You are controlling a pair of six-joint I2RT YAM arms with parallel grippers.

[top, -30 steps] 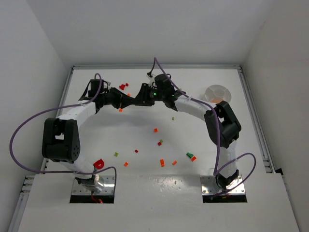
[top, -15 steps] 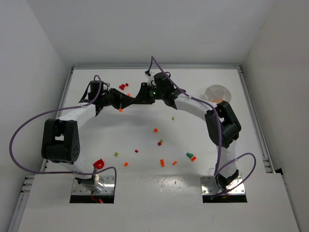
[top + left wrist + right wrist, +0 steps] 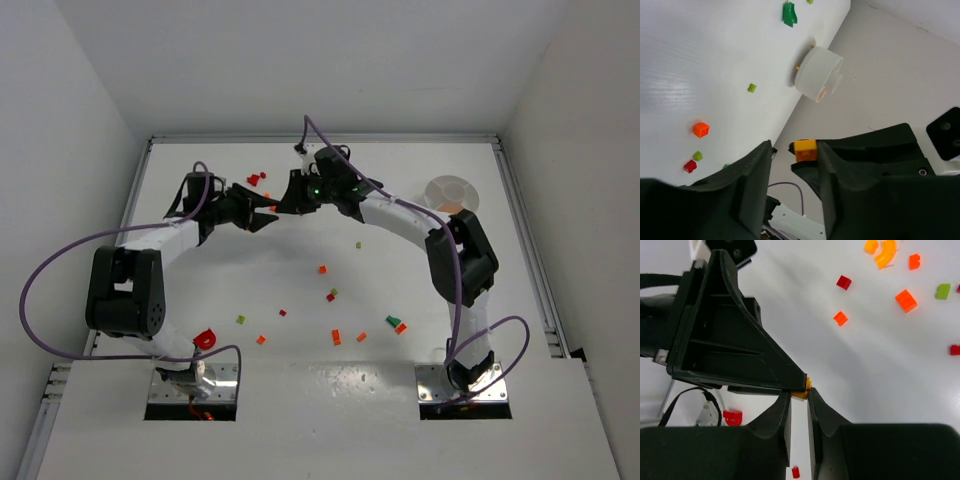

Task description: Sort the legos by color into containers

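High fixed view down onto the whole table (image 3: 290,280); two close wrist views, one orange brick (image 3: 805,150) common to both.

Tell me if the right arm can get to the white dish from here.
Likely yes: the right gripper, shut on a yellow brick, has mostly bare table between it and the dish.

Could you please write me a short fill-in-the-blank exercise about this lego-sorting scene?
1. The fingers pinching the orange lego belong to the ___.
2. The left gripper, tip beside that lego, has its jaws ___.
3. The white divided dish stands toward the table's far ___ side.
4. The curved piece at the table's near left is ___.
Missing: right gripper; open; right; red.
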